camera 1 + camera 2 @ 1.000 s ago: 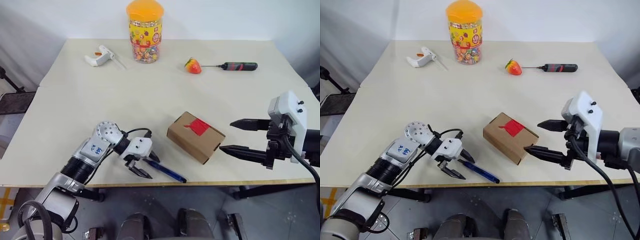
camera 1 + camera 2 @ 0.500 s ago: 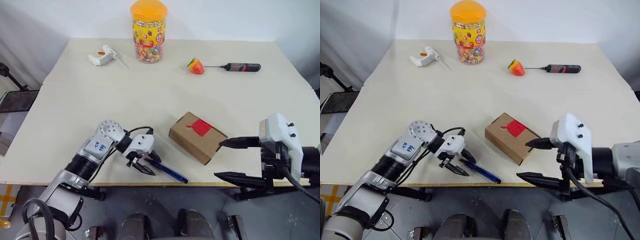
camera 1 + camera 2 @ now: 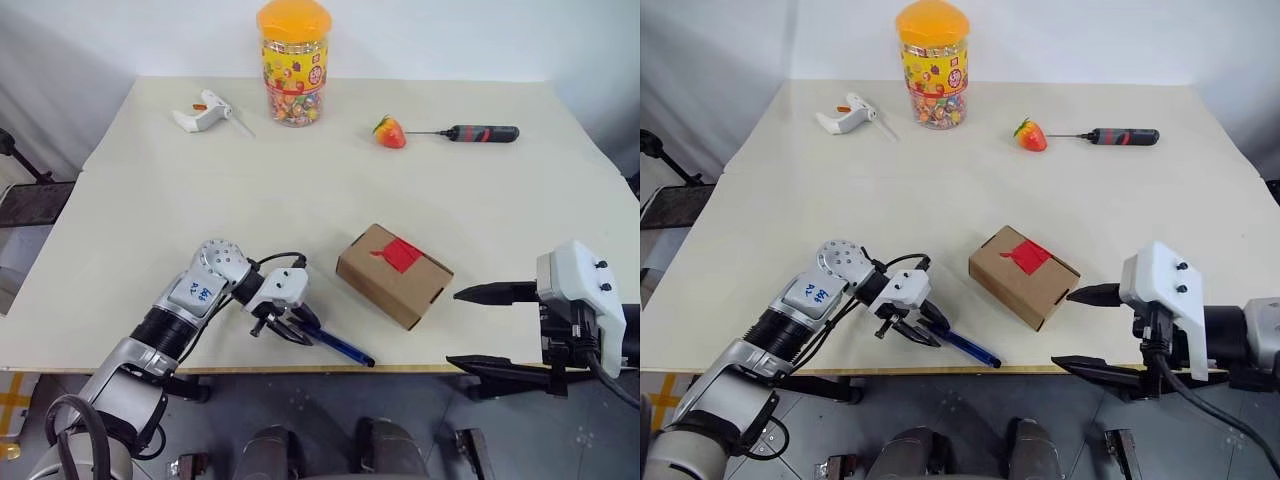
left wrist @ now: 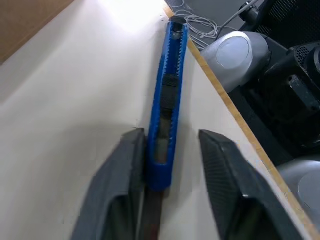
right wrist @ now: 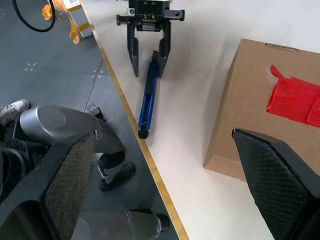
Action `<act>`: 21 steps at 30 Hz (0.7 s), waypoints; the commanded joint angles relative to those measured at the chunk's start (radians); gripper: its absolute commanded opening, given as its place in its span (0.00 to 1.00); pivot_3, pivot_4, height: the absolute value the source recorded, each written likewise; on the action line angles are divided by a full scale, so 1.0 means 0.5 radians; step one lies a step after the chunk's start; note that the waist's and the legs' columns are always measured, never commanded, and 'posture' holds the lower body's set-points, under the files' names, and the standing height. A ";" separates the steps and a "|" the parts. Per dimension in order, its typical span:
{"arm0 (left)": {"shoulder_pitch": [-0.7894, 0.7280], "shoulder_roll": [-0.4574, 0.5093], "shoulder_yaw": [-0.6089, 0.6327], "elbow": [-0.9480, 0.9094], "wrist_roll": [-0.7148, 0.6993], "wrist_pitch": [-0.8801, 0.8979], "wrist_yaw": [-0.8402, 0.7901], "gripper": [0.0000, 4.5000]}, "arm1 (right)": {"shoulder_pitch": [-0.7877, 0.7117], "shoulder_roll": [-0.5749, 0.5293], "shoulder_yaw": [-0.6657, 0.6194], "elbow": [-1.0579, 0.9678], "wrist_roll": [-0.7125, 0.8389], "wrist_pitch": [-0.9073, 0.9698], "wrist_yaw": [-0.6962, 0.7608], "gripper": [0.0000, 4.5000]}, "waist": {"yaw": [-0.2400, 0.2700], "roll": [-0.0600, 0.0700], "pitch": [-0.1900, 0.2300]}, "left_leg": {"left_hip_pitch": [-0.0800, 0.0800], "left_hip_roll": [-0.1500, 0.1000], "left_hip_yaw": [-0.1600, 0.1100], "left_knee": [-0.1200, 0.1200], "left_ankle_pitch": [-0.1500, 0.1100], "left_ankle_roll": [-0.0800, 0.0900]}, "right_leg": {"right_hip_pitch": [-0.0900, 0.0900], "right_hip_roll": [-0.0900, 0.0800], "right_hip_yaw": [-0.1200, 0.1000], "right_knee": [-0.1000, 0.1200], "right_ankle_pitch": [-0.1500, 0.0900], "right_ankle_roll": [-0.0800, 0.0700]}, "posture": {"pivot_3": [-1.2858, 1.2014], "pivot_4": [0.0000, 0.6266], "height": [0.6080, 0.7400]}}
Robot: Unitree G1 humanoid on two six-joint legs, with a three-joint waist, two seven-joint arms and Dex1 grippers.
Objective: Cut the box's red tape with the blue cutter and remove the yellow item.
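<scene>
A: Starting with what stays hidden: the box [image 3: 393,274] has its flaps down with the red tape [image 3: 400,253] across the top seam, so nothing of its inside shows. The yellow item cannot be made out anywhere.

B: And the blue cutter [image 3: 336,345]?

A: It lies flat on the table [image 3: 150,200], just beside the box on the side nearest the robot, close to the table's front edge. One end of it sits between the fingers of the left gripper [image 3: 286,327]. In the left wrist view one finger [image 4: 125,165] presses against the cutter's side while the other finger stands a little off it, so the jaws are partly apart and not clamped. Whether its blade is out is hard to tell.

B: The other arm?

A: The right gripper [image 3: 492,327] hangs to the right of the box, off its near corner, jaws spread wide and empty. One finger is over the table near the box, the other beyond the front edge.

B: Anything else with contents?

A: A candy jar [image 3: 291,65] with an orange lid, well beyond the box at the far edge, full of coloured sweets. Left of the jar is a white pistol-shaped tool [image 3: 203,110]; beyond the box, a strawberry [image 3: 388,132] and a screwdriver [image 3: 482,132].
</scene>
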 commanded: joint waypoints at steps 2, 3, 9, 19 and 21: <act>0.077 0.022 -0.130 0.077 0.127 0.034 -0.072 0.33 | -0.009 -0.026 -0.069 0.006 -0.015 -0.033 0.008 1.00 | 0.003 0.000 0.000 | 0.000 0.000 0.000 0.001 0.000 0.000 | 0.000 0.000 0.000 -0.001 0.000 0.000 | 0.52 0.24 1.00; 0.077 0.025 -0.129 0.075 0.127 0.028 -0.072 0.30 | -0.008 -0.028 -0.069 0.007 -0.018 -0.034 0.008 1.00 | 0.003 0.000 0.000 | 0.000 0.000 0.000 0.001 0.000 0.000 | 0.000 0.000 0.000 -0.001 0.000 0.000 | 0.52 0.24 1.00; 0.078 0.021 -0.119 0.063 0.127 0.045 -0.046 0.16 | -0.014 -0.034 -0.059 0.019 -0.038 -0.042 0.013 1.00 | 0.001 0.000 0.000 | 0.000 0.000 0.000 0.000 0.000 0.000 | 0.000 0.001 0.000 -0.001 0.000 0.000 | 0.52 0.24 1.00; 0.106 0.024 -0.107 0.009 0.121 0.064 -0.014 0.10 | -0.063 -0.052 -0.001 0.055 -0.071 -0.055 0.013 1.00 | 0.002 0.000 0.000 | 0.000 0.000 0.000 0.000 0.000 0.000 | 0.000 0.000 0.000 -0.001 0.000 0.000 | 0.52 0.24 1.00; 0.108 0.020 -0.100 0.006 0.121 0.074 0.000 0.10 | -0.078 -0.056 0.016 0.065 -0.077 -0.059 0.012 1.00 | 0.002 0.000 0.000 | 0.000 0.000 0.000 0.000 0.000 0.000 | 0.000 0.000 0.000 -0.001 0.000 0.000 | 0.52 0.24 1.00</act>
